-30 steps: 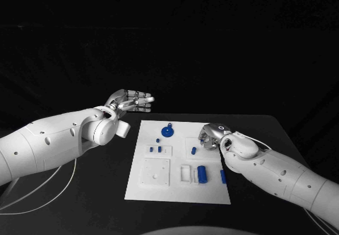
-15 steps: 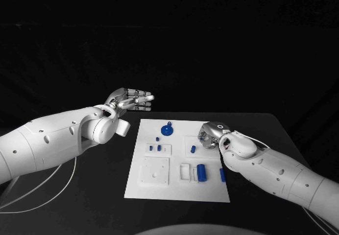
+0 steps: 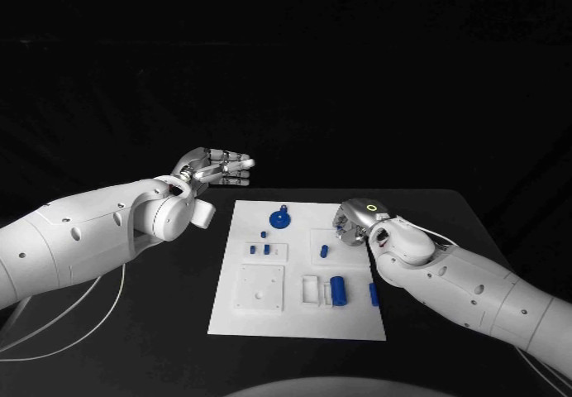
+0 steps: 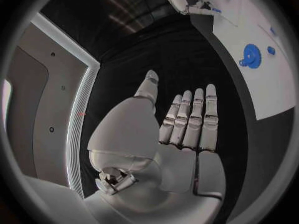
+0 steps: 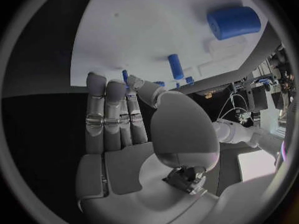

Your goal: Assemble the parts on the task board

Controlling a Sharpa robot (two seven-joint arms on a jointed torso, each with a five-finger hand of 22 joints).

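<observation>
Since my right silver hand (image 3: 355,225) hangs closed on a blue peg over the flat white task board (image 3: 256,318) on the bench, I'd come down slow and seat that small blue peg (image 3: 326,249) square, left hand (image 3: 221,165) idle, holding nothing.

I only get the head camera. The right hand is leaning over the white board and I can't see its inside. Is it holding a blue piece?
Observer: Yes. The right wrist view shows the right hand with its thumb and fingertips closed on a small blue peg.
Operator: What's in front of it?
Observer: Between the thumb and fingertips, a short blue peg is held above the board.
Operator: And the left hand's inside?
Observer: The left wrist view shows the left hand flat, fingers straight, with nothing in it.
</observation>
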